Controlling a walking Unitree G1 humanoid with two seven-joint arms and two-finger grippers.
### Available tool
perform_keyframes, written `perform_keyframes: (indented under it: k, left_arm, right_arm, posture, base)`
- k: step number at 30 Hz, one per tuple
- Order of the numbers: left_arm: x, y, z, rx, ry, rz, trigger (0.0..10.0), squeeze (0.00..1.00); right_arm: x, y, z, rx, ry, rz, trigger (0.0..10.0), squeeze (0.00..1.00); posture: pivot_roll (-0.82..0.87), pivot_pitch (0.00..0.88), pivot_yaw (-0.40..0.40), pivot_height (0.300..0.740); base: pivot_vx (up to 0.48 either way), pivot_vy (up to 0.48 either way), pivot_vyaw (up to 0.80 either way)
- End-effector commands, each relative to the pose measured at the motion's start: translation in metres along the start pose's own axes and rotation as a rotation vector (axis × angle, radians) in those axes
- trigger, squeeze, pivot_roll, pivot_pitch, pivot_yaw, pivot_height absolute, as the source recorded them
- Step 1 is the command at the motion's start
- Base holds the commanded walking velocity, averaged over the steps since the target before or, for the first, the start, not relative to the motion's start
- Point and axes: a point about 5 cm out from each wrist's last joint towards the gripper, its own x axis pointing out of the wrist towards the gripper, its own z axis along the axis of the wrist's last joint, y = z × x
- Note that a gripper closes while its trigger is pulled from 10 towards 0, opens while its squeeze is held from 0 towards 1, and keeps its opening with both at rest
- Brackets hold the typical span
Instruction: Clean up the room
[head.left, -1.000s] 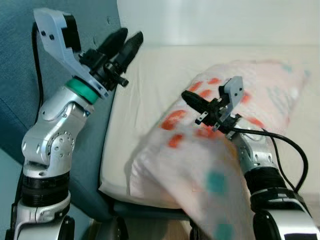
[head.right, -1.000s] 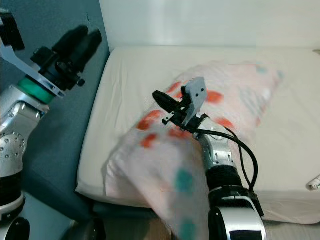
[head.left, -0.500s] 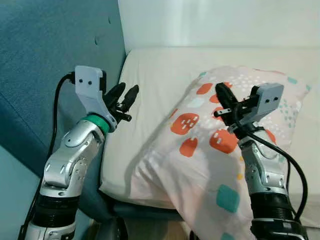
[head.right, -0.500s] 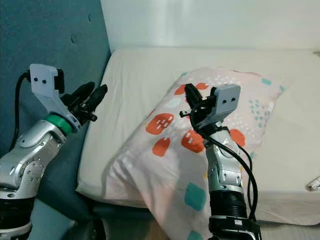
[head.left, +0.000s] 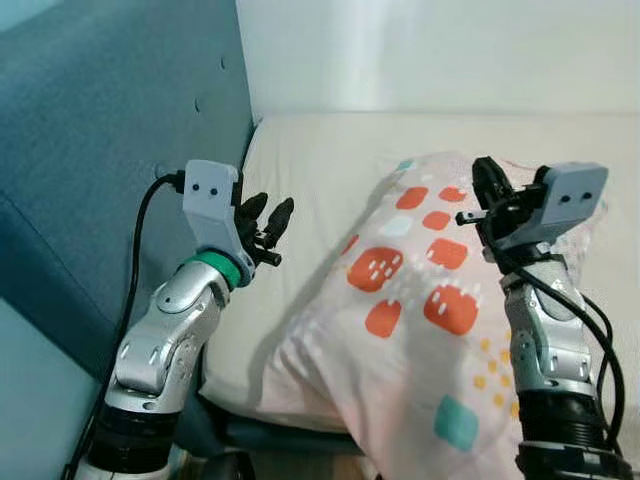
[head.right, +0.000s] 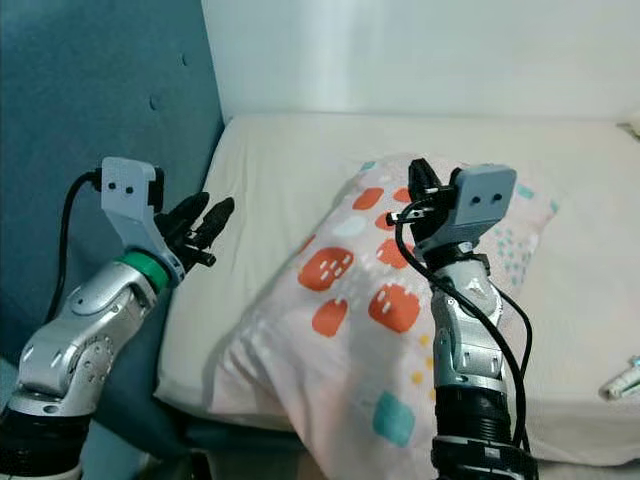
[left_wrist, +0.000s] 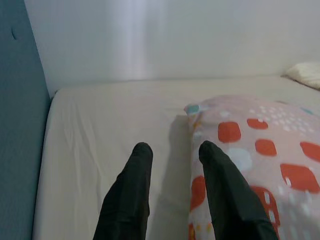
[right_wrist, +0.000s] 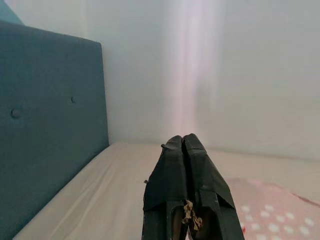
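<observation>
a teal tufted headboard (head.left: 110, 150) is seen along the bed's left edge, and a white wall (head.right: 420, 50) behind its far edge.

A bedroom in a home: a bed with a cream fitted sheet (head.right: 300, 160), a padded teal headboard (head.left: 90, 150) (button-tufted) along the left, a patterned pillow (head.left: 420, 290) lying near the front, and a plain white wall (head.right: 420, 50) at the far side.

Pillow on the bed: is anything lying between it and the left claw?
Nothing visible. The open left claw hangs over bare mattress just beside the pillow, with only sheet between them. The right claw is shut, raised above the pillow.
</observation>
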Motion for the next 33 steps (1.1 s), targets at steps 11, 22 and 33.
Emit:
perform_keyframes:
  k: [11, 22, 33]
  left_arm:
    - [0.004, 0.001, -0.018, 0.017, 0.050, 0.015, 10.0, 0.00]
    - [0.003, -0.004, -0.031, 0.026, 0.081, -0.004, 10.0, 0.00]
    - [-0.007, -0.006, -0.053, 0.059, 0.131, -0.018, 10.0, 0.00]
  right_arm:
    - [-0.004, -0.003, -0.005, -0.009, 0.028, -0.027, 10.0, 0.00]
    - [-0.007, -0.007, -0.010, -0.003, 0.046, -0.045, 10.0, 0.00]
    - [-0.026, -0.002, -0.038, 0.071, 0.164, -0.074, 10.0, 0.00]
  posture:
    - [-0.12, 0.065, 0.093, 0.693]
    - [-0.12, 0.068, 0.095, 0.740]
    - [-0.13, 0.059, 0.089, 0.740]
  base:
    - [0.000, 0.000, 0.00]
    - [0.000, 0.000, 0.00]
    - [0.000, 0.000, 0.00]
